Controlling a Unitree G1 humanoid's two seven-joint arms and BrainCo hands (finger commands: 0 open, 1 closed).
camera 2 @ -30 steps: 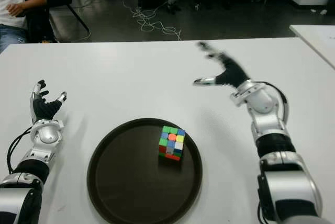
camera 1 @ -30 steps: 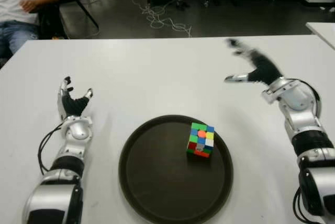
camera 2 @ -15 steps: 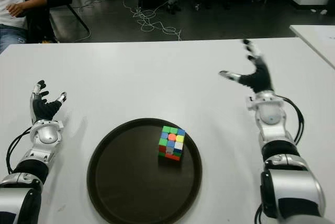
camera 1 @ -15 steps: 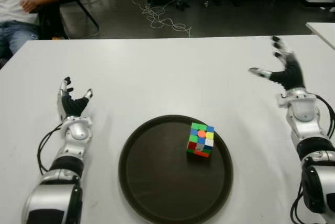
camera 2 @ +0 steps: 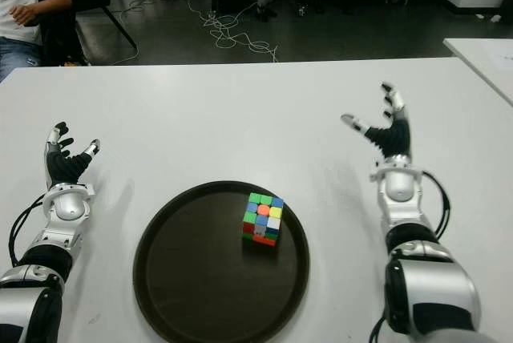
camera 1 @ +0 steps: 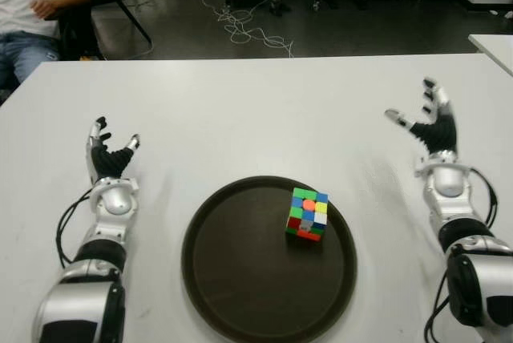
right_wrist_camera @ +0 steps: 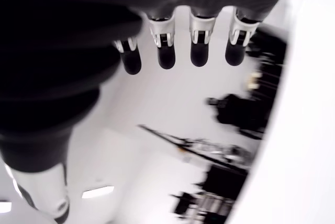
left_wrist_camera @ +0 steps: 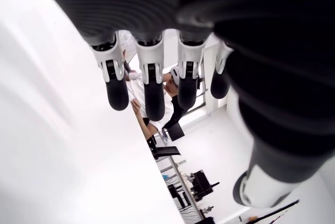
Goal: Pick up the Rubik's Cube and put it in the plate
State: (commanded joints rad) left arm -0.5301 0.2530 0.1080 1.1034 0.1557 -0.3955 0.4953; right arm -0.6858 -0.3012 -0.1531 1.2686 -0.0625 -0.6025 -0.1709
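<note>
Fingers spread and slack on both hands — nothing held. Right hand [camera 1: 434, 126] shows palm-inward to the right of the plate [camera 1: 232, 295], well apart from it; its wrist view shows four straight fingertips [right_wrist_camera: 166, 58] and no object between them. Left hand [camera 1: 110, 155] shows to the left of the plate, likewise splayed, holding nothing.

Rubik's Cube [camera 1: 308, 214] sits inside the plate, in its far-right part, standing flat on one face, clear of the rim. Judged from this, the placing looks done.

Handling notes: cube likely light, rigid, hard plastic — smooth faces, so somewhat slippery under hard fingertips. Not fragile, though layers can twist if squeezed off-centre. Best hold would be opposing side faces, thumb on one, fingers on the other, pressing at the middle row. Plate's raised rim crowds a low approach from the right; come from above.

White table [camera 1: 240, 110] carries everything.
</note>
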